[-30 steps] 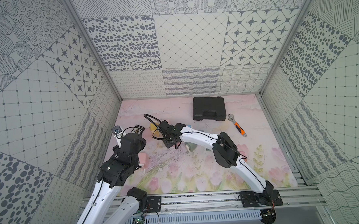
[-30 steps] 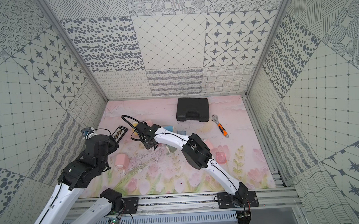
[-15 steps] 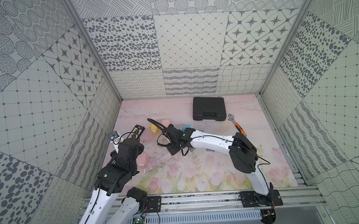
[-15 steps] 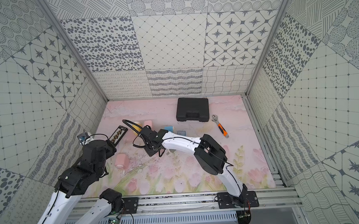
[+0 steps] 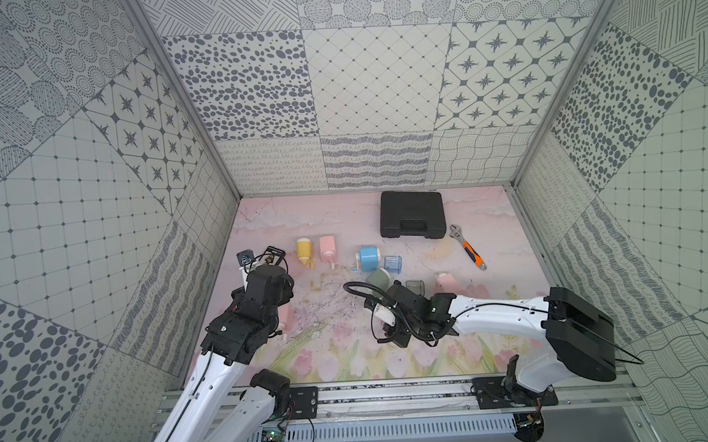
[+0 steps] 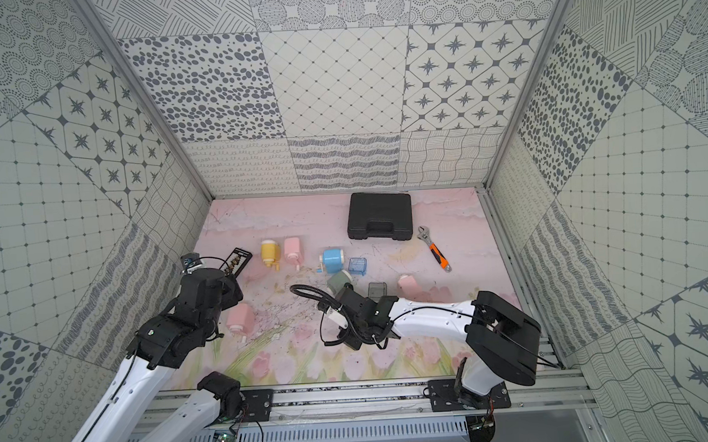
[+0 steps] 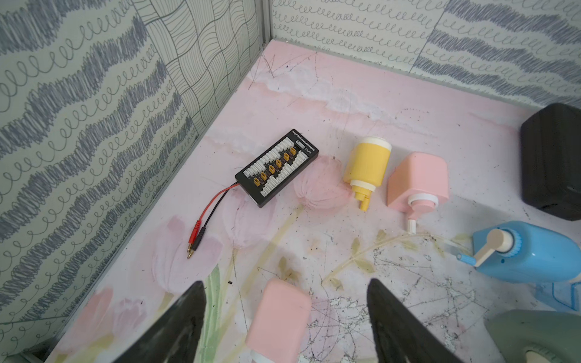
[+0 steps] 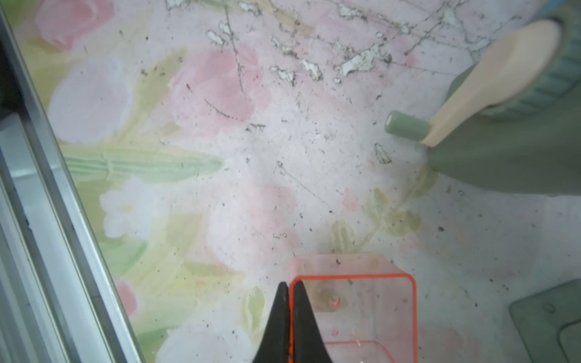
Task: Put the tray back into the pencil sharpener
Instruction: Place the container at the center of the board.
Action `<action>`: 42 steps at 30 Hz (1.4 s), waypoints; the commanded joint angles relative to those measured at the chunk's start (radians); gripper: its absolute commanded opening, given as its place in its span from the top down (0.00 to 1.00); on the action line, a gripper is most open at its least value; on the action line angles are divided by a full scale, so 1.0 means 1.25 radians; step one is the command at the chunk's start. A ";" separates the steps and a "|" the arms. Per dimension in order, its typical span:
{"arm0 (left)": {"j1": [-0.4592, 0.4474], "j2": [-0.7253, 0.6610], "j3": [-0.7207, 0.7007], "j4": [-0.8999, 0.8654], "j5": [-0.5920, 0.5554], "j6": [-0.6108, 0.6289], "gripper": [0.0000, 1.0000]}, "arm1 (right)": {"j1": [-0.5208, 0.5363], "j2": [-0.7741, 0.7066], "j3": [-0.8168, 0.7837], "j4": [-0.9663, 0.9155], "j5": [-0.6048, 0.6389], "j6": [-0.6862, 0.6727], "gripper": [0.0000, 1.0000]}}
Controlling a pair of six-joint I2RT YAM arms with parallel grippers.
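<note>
Left wrist view showed the left gripper (image 7: pixel 285 283) spread over the pink sharpener (image 7: pixel 279 317) lying on the mat, probably to steady it; well apart, the right gripper (image 8: pixel 290 286) pinched one wall of the clear pink tray (image 8: pixel 355 314), seemingly carrying it over for insertion

L gripper (image 7: pixel 284 283) fingers spread wide, w/ a pink sharpener (image 7: pixel 278 317) lying between them, gaps both sides, not touching. Beyond: black connector board (image 7: pixel 276 168) w/ red & black leads (image 7: pixel 197 227) near the wall; yellow sharpener (image 7: pixel 367 166) just beside a 2nd pink sharpener (image 7: pixel 418 179), apart. Blue sharpener (image 7: pixel 531 254), green sharpener (image 7: pixel 534 336) & black case (image 7: pixel 553 160) at frame edge. All on floral mat (image 7: pixel 314 103).
</note>
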 commanded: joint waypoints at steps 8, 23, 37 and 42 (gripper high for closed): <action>0.004 0.085 -0.017 0.203 0.119 0.270 0.04 | 0.002 0.041 0.030 -0.016 -0.014 -0.256 1.00; 0.012 0.097 0.003 0.116 0.028 0.106 0.01 | 0.004 0.115 0.090 -0.079 -0.023 -0.322 0.71; 0.082 0.194 0.041 -0.138 0.201 -0.157 0.05 | 0.004 -0.204 -0.057 0.217 0.136 0.041 0.45; 0.082 0.263 0.039 -0.196 0.192 -0.181 0.01 | 0.009 -0.274 -0.123 0.266 0.192 0.126 0.41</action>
